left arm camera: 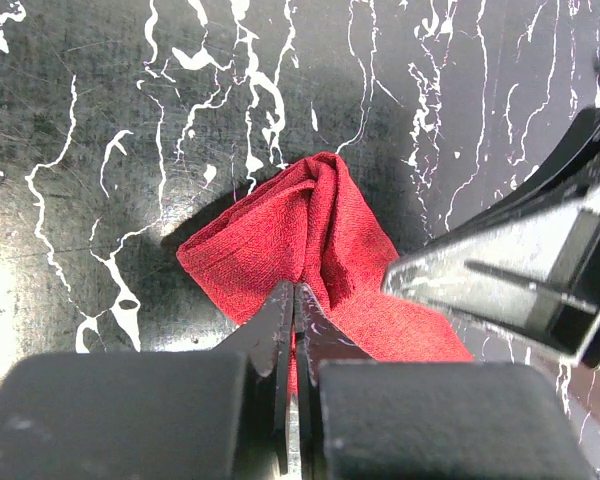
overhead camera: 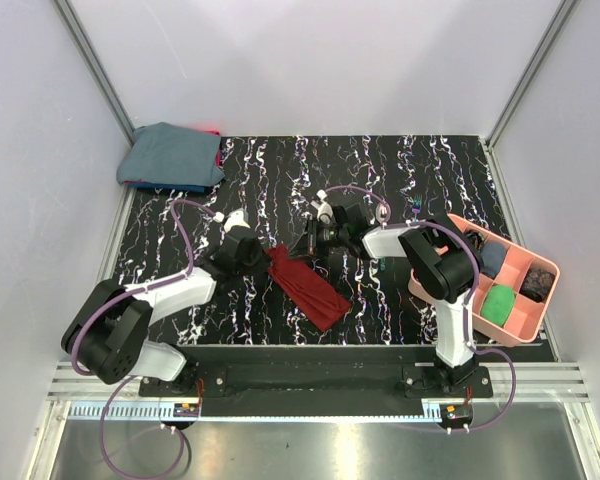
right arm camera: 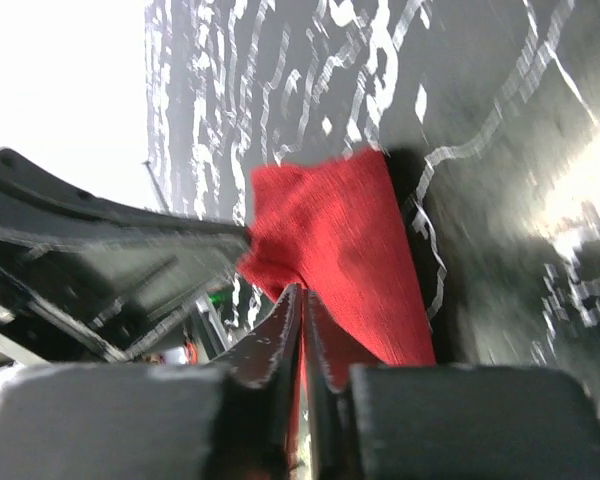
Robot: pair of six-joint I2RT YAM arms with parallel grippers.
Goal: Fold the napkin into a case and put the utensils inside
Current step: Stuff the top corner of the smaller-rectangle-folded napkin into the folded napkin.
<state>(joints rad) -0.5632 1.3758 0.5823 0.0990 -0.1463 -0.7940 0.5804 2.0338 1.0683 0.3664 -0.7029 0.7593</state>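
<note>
Napkin (overhead camera: 305, 285) — bunched — pinched by left gripper (left arm camera: 295, 297) and right gripper (right arm camera: 302, 300).

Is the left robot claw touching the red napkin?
Touching. The left wrist view shows the left gripper closed on a fold of the napkin, with red cloth pinched between its fingertips.

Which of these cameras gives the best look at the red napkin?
The top external view: it shows nearly the whole napkin as a folded strip lying slantwise on the table. The wrist views show only close-ups of its bunched end, pinched in the left tool and the right tool.
</note>
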